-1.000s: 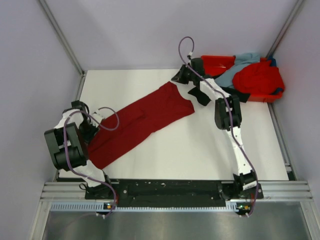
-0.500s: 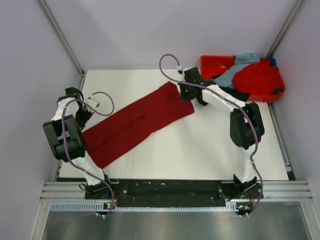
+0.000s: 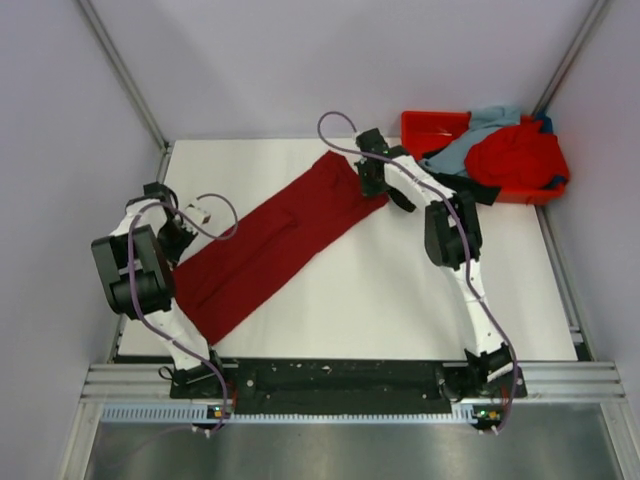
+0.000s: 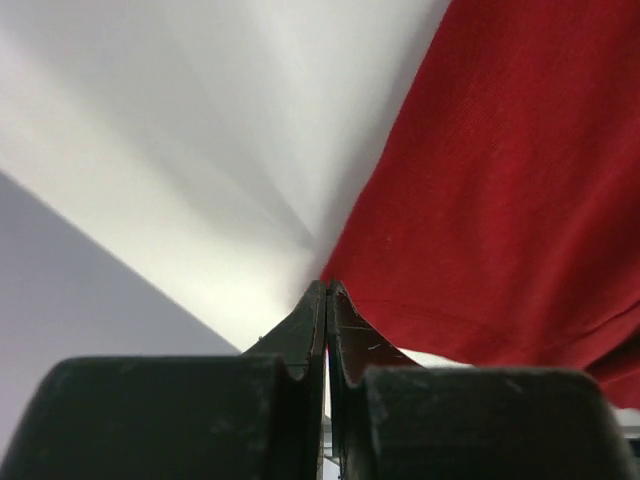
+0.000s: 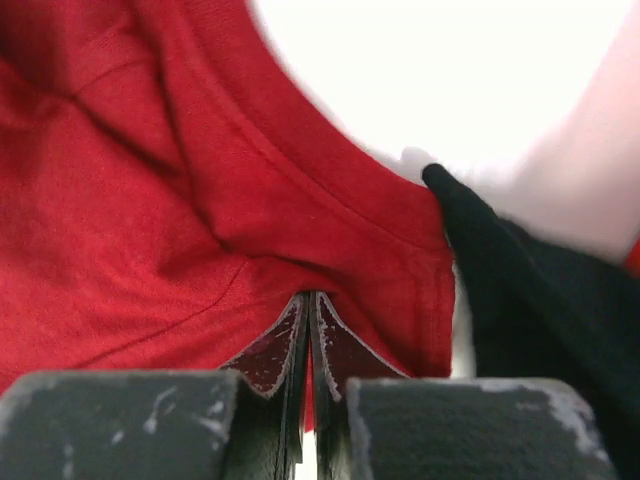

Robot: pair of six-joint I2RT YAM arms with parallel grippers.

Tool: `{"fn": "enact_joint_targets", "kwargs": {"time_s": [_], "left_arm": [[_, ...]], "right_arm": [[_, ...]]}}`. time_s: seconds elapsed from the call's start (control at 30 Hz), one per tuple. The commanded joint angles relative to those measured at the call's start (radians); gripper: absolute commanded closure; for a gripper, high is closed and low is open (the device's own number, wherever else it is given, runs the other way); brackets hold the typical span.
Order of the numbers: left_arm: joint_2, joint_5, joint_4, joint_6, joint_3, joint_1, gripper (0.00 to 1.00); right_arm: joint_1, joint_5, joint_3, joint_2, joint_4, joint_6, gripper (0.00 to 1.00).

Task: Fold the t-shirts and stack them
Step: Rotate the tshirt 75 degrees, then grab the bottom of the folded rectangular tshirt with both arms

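Note:
A dark crimson t-shirt [image 3: 270,245], folded into a long strip, lies on the diagonal across the white table [image 3: 420,290]. At its near-left edge my left gripper [image 3: 178,250] is shut; in the left wrist view the jaws [image 4: 327,288] meet on the hem of the crimson cloth [image 4: 500,200]. My right gripper [image 3: 372,188] is shut on the strip's far right end, and in the right wrist view crimson cloth [image 5: 150,200] bunches at the closed jaws [image 5: 308,296]. The bright red [image 3: 515,155], pale grey-blue [image 3: 480,130] and black [image 3: 470,188] t-shirts are heaped at the back right.
An orange-red plastic tray [image 3: 425,125] at the back right holds the heap of shirts. Black cloth [image 5: 530,290] hangs out close beside the right gripper. Grey walls and metal rails [image 3: 165,160] border the table on the left, back and right.
The left gripper has closed on the shirt's left edge. The right gripper has shifted over the far end, and that end of the shirt now looks narrower.

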Motion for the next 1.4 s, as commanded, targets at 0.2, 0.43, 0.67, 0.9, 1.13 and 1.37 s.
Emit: {"fn": "enact_joint_targets", "kwargs": {"time_s": [0.2, 0.43, 0.67, 0.9, 1.13, 1.37], "left_arm": [[-0.05, 0.076, -0.035, -0.02, -0.102, -0.237, 1.0], [-0.048, -0.09, 0.055, -0.069, -0.316, -0.33, 1.0], [-0.187, -0.065, -0.011, -0.086, -0.457, -0.334, 1.0], [-0.368, -0.027, -0.063, -0.104, -0.386, -0.275, 0.78], [-0.426, 0.252, -0.111, -0.166, -0.166, -0.189, 0.42], [-0.292, 0.26, -0.064, -0.23, -0.169, -0.151, 0.39]], "right_arm": [[-0.159, -0.175, 0.428, 0.279, 0.297, 0.225, 1.0], [-0.178, -0.249, 0.446, 0.274, 0.507, 0.234, 1.0], [-0.165, -0.436, 0.232, 0.028, 0.599, 0.113, 0.73], [0.001, -0.632, -0.361, -0.44, 0.749, -0.262, 0.49], [0.406, -0.672, -0.92, -0.718, 0.804, -0.787, 0.43], [0.701, -0.445, -0.927, -0.613, 0.666, -0.918, 0.42]]}}
